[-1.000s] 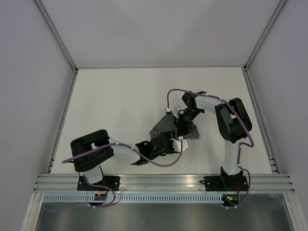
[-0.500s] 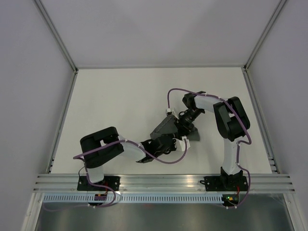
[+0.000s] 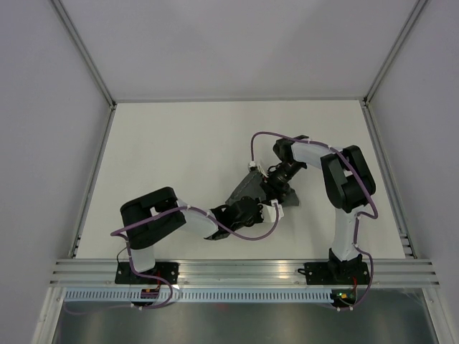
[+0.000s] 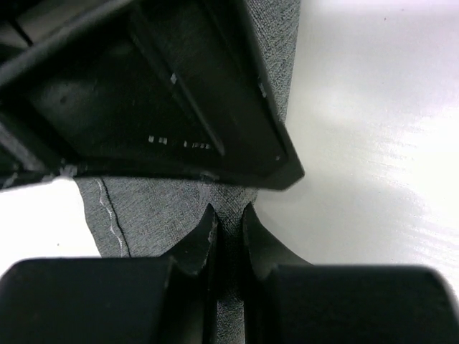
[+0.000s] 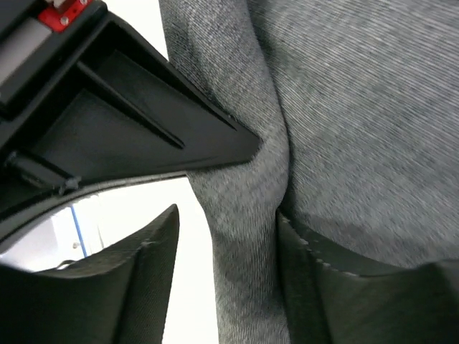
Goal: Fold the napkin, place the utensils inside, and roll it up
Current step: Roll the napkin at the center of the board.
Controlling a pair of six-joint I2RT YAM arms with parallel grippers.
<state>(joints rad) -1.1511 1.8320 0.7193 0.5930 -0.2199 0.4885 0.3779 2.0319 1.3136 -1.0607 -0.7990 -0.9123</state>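
Between the two tools, on the white table (image 3: 179, 143), the napkin (image 3: 242, 190) sits gathered into a small dark grey heap rather than spread flat. From above, the left gripper (image 3: 248, 208) comes in at the heap's near side and the right gripper (image 3: 277, 182) at its far right side, the two heads almost meeting over the cloth. On the left wrist camera, that tool's fingers (image 4: 197, 240) stand nearly together with a thin upright fold of grey weave pinched in the narrow slot between them, so it grips the napkin. More cloth runs on ahead of the tips, a pale stitch line (image 4: 111, 215) shows just left of them, and bare table lies to their right. Ahead of and above the tips looms the black shell of the other tool. On the right wrist camera the jaws stand wide apart. A soft ridge of napkin runs up between them, and a strip of white table shows between the ridge and the left-hand finger (image 5: 140, 287). The ridge lies close against the other finger (image 5: 297, 304), though the blurred, close view makes it hard to say whether they truly touch. This tool is open, astride the fold.
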